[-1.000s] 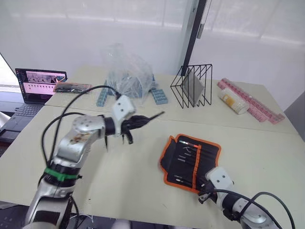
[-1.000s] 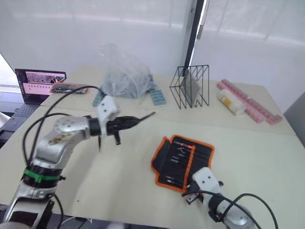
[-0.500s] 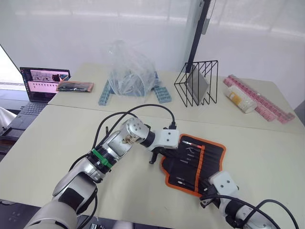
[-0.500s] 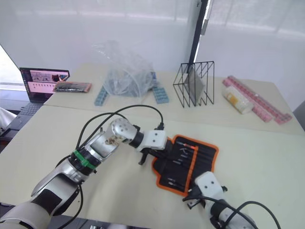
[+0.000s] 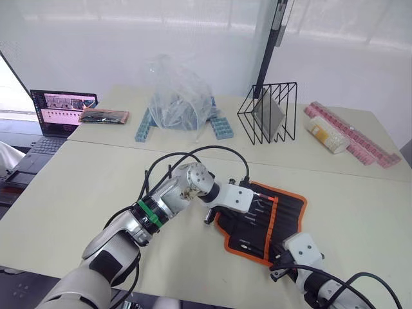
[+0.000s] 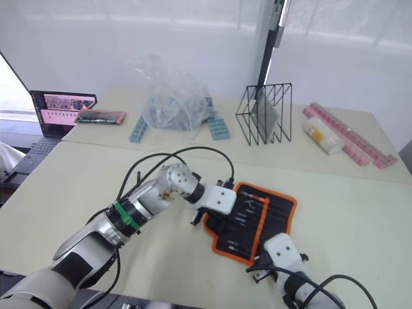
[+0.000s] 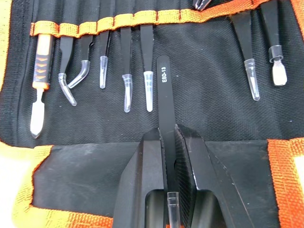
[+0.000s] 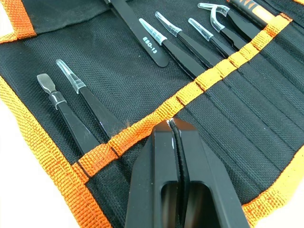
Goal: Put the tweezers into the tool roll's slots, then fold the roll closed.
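The tool roll lies open on the table in front of me, black with orange trim. My left gripper hovers over its left edge, shut on one black tweezers marked ESD-13. The blunt end of that tweezers points at the orange strip that crosses the slots. Several other tweezers and small tools sit tucked under that strip, their capped tips showing. My right gripper is shut, its tips resting against the orange strip at the roll's near edge.
At the back of the table stand a black wire rack, a crumpled clear plastic bag, blue blocks, a small jar and pink pill boxes. A laptop sits at far left.
My left arm swung down from mid-air over the left of the table to the roll, carrying the tweezers. The right gripper stayed at the roll's near edge. The camera shifted slightly.
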`<state>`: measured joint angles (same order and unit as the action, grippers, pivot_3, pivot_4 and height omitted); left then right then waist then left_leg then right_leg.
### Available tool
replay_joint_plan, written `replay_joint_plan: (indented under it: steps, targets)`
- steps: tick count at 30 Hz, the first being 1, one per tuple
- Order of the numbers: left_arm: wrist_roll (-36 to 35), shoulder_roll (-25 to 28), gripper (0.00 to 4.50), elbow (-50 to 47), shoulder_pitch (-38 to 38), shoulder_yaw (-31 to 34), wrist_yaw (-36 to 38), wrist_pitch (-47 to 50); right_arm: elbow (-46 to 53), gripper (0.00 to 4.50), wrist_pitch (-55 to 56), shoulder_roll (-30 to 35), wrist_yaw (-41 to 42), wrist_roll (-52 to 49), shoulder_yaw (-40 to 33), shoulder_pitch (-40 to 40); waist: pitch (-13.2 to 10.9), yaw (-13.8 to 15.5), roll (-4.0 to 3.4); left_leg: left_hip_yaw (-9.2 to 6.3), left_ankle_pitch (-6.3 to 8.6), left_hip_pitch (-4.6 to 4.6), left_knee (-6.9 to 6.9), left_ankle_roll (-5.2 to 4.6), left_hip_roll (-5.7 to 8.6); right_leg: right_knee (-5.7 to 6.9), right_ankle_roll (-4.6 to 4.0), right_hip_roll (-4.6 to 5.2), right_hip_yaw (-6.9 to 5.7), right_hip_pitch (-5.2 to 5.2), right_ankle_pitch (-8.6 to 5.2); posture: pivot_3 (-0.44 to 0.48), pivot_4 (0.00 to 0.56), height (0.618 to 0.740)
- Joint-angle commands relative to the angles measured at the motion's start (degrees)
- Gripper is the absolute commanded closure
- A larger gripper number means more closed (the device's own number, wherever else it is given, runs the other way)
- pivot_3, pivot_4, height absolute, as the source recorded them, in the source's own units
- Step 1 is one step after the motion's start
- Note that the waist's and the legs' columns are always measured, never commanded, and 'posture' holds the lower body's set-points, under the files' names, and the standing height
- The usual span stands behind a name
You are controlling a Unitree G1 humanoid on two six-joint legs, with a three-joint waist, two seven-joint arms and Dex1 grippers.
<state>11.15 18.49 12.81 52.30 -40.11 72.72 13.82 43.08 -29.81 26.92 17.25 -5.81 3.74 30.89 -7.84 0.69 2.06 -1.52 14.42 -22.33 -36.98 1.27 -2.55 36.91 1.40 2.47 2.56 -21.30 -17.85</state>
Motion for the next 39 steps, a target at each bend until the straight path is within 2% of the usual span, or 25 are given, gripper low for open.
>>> replay_joint_plan:
  steps: [1, 9, 19, 33, 39]
  targets:
    - [1.9, -1.3, 4.46, -0.1, 2.0, -0.4, -0.3, -0.3, -4.0, 4.50, -4.8, 0.0, 0.9, 0.0, 3.3, 3.8, 0.0, 0.0, 0.00, 0.00, 0.00, 0.01, -0.01, 0.00, 0.01, 0.01, 0.00, 0.00, 0.00, 0.01, 0.00, 0.000, 0.150, 0.720]
    - [2.1, -4.3, 4.46, -1.2, 1.7, -0.5, 0.7, -0.1, -3.1, 4.50, -4.8, -0.1, 0.6, 0.1, 3.4, 4.9, 0.0, 0.0, -0.03, -0.04, 0.00, 0.01, -0.02, 0.00, 0.02, 0.09, -0.05, 0.00, 0.00, 0.02, 0.01, 0.000, 0.150, 0.720]
    - [2.1, -4.6, 4.46, -3.3, 0.5, -1.1, 2.5, -0.8, -2.8, 4.50, -4.8, -0.5, 0.1, 0.1, 2.9, 5.2, 0.1, 0.0, -0.10, -0.05, 0.00, 0.03, -0.13, 0.00, 0.03, 0.18, -0.06, 0.00, 0.01, 0.03, 0.01, 0.000, 0.150, 0.720]
    - [5.5, -8.7, 4.46, 0.4, -0.3, -4.0, -1.9, -5.0, -2.2, 4.50, -5.1, -0.4, 0.1, -0.1, 2.8, 5.5, 0.1, 0.1, -0.17, -0.11, 0.00, 0.03, -0.37, -0.01, 0.06, 0.27, -0.06, 0.00, 0.00, 0.14, 0.01, 0.000, 0.150, 0.720]
    - [3.5, -12.3, 4.46, 2.8, -3.0, -3.7, -3.1, -8.2, -2.1, 4.50, -5.3, -0.4, 0.0, 0.0, 2.8, 5.2, 0.1, 0.2, -0.18, -0.17, 0.01, 0.03, -0.47, -0.02, 0.08, 0.29, -0.06, 0.01, -0.01, 0.23, 0.01, 0.000, 0.150, 0.720]
